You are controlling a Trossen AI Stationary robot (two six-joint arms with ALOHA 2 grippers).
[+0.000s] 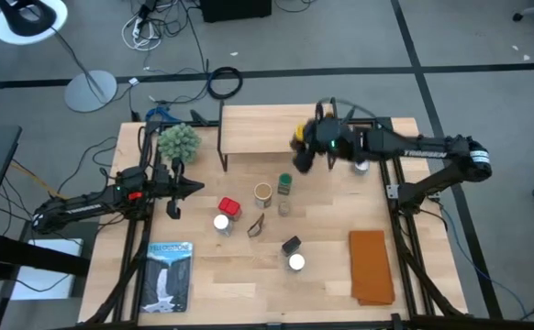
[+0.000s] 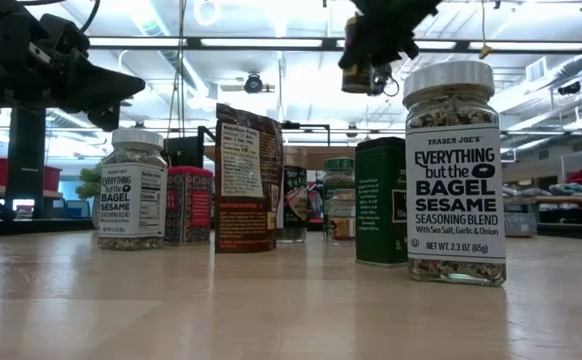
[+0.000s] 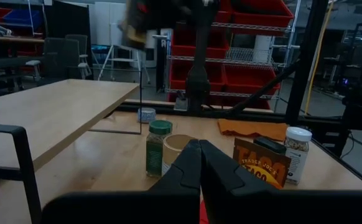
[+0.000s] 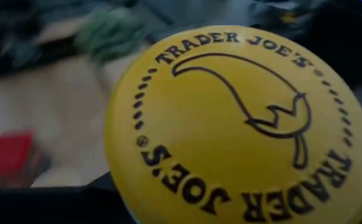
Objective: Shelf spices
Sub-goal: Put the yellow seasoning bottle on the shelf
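Note:
The shelf (image 1: 262,128) is a light-wood board on thin black legs at the table's far middle. My right gripper (image 1: 305,151) hangs high over its right end, shut on a yellow-capped spice jar (image 1: 298,139) whose cap (image 4: 240,124) fills the right wrist view. On the table stand a red tin (image 1: 229,207), a tan canister (image 1: 263,192), a green-capped jar (image 1: 284,186), a brown packet (image 1: 256,226), a black box (image 1: 291,245) and two white-capped jars (image 1: 221,223) (image 1: 296,263). My left gripper (image 1: 194,187) waits shut at the left, level, touching nothing. My right gripper holds the yellow-capped jar (image 2: 359,75) lifted well clear of table and shelf. The jar is tipped, its cap top (image 4: 240,124) turned toward the wrist. The cap hides the fingers and the place of contact, so which part they are on cannot be told.
A fuzzy green plant (image 1: 179,140) stands by the shelf's left end. A flat silver tin (image 1: 361,166) lies under my right arm. An orange cloth (image 1: 371,266) lies near right, a booklet (image 1: 169,272) near left. The shelf top (image 3: 56,109) shows bare wood.

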